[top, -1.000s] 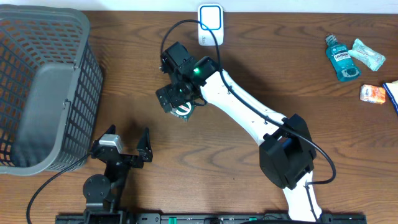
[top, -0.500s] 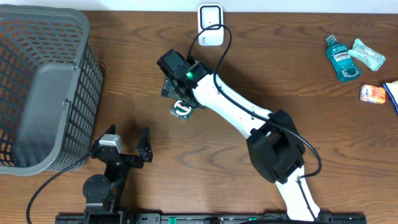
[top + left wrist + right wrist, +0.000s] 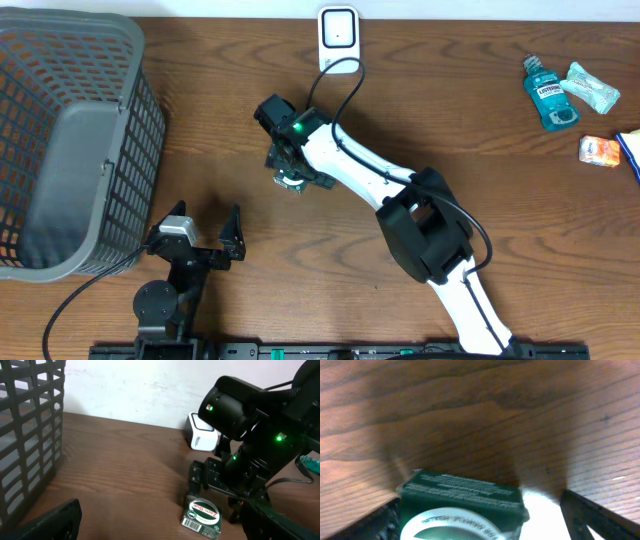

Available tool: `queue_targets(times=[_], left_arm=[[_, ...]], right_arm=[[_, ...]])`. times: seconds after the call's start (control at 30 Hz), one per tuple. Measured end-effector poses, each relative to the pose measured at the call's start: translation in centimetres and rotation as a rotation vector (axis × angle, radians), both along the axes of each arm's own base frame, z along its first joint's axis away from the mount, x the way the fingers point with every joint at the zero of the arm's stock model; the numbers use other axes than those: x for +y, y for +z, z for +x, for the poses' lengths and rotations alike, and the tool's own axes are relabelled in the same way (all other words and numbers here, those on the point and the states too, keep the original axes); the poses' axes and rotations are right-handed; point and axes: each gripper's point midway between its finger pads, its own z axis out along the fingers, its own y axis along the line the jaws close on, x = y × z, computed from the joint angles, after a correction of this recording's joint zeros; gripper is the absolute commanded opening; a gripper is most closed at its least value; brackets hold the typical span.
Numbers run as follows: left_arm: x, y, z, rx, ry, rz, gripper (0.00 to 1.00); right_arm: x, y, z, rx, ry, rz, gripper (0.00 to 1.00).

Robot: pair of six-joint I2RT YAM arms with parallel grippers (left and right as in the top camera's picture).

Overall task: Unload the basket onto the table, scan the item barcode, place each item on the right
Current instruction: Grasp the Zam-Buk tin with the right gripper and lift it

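Brown wood-grain table (image 3: 520,200) carries a green box (image 3: 201,518) lettered "Zam-Buk", with a barcode strip on its side face. It lies just 9 o'clock of the middle. The right gripper (image 3: 482,520) straddles it with fingers spread, and any contact is hard to make out. The left gripper (image 3: 207,217) at 7 o'clock stands wide apart. The box's side print is too blurred to read.

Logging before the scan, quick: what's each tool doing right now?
Left tool: open, empty.
Right tool: open, astride the green box, not clamped on it.
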Motion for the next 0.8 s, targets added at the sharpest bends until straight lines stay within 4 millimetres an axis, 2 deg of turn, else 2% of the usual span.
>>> queue_targets(times=[0.2, 0.33, 0.5, 0.6, 0.7, 0.8], left_arm=[[0.0, 0.0, 0.0, 0.000, 0.000, 0.000, 0.98], [0.0, 0.0, 0.0, 0.000, 0.000, 0.000, 0.98], [0.0, 0.0, 0.0, 0.000, 0.000, 0.000, 0.98], [0.0, 0.0, 0.0, 0.000, 0.000, 0.000, 0.98], [0.0, 0.0, 0.0, 0.000, 0.000, 0.000, 0.98], [0.0, 0.0, 0.0, 0.000, 0.000, 0.000, 0.98]], right_arm=[[0.4, -0.1, -0.5, 0.018, 0.041, 0.004, 0.68], [0.2, -0.3, -1.6, 0.052, 0.086, -0.023, 0.57], [-0.2, -0.4, -2.8, 0.105, 0.161, -0.041, 0.49], [-0.8, -0.4, -3.8, 0.169, 0.216, -0.042, 0.38], [-2.4, -0.2, -5.6, 0.300, 0.271, -0.049, 0.38], [-4.2, 0.2, -6.4, 0.405, 0.311, -0.048, 0.42]])
